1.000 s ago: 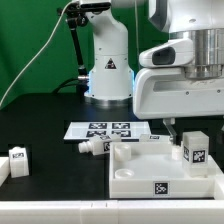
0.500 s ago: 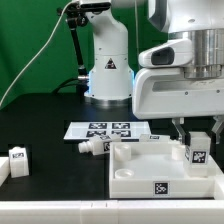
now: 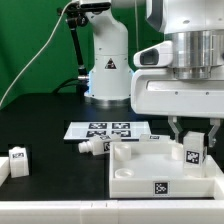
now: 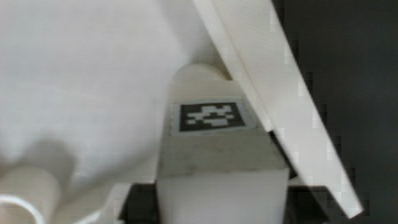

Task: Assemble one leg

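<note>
My gripper point(image 3: 190, 134) is shut on a leg point(image 3: 190, 153), a stubby white peg with a black-and-white tag. It holds the leg upright at the near right corner of the big white square panel point(image 3: 140, 168) on the exterior view's right. In the wrist view the leg point(image 4: 214, 150) fills the middle with its tag facing the camera. It lies against the panel's raised rim point(image 4: 267, 90), with the dark fingers point(image 4: 143, 203) on either side. Where the leg's lower end meets the panel is hidden.
A second leg point(image 3: 91, 146) lies on the black table just off the panel's left side in the exterior view. A third leg point(image 3: 18, 158) stands at the far left. The marker board point(image 3: 108, 130) lies behind the panel, before the arm's white base point(image 3: 108, 75).
The wrist has turned over the panel's corner and the jaws have shut on the leg. The leg has shifted slightly toward the exterior view's left.
</note>
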### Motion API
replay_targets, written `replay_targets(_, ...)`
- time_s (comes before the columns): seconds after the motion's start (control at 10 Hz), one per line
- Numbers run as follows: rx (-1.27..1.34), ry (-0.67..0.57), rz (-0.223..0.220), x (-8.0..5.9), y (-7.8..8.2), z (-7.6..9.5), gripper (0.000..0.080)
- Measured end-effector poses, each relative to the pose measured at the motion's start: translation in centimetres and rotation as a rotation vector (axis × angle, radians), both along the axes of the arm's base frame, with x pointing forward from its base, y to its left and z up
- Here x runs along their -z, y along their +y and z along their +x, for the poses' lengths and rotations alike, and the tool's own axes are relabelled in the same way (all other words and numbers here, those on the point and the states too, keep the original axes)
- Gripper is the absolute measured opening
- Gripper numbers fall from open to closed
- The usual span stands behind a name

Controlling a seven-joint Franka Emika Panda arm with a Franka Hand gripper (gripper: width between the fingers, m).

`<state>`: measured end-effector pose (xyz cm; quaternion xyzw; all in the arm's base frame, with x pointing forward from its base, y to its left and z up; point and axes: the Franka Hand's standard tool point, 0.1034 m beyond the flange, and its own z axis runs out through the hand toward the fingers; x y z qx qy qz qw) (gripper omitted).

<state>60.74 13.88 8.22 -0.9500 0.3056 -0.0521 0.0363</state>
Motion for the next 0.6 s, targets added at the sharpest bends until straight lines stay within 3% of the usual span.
replay_targets(0.2,0.272,0.009,0.026,0.03,-0.03,-0.14,0.0283)
replay_targets(0.6,0.510,0.028,0.066,0.02,0.10,-0.23,0.0284)
